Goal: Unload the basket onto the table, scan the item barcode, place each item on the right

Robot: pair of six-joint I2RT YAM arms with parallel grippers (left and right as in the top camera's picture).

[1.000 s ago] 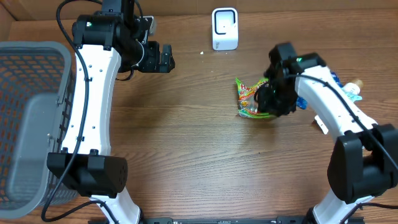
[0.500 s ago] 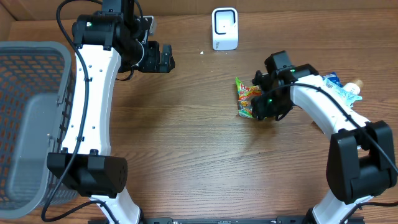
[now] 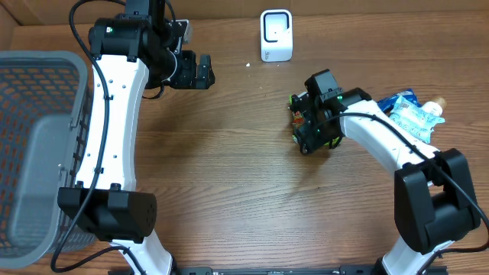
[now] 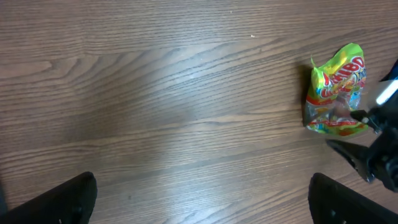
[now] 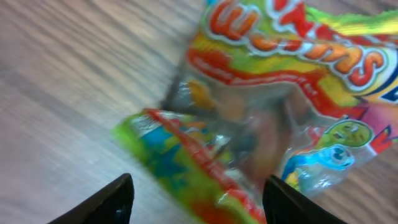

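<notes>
Lying on the wooden counter, a bright gummy-candy bag is seen a little nearer the robot than the white scanner and slightly to its right. The right jaws are held directly over the bag, spread apart on either side of its crumpled lower edge; whether the bag is touched cannot be told. The left jaws are held wide apart above bare wood, left of the scanner. A grey mesh basket is set far to the scanner's left, a blue packet well to its right.
</notes>
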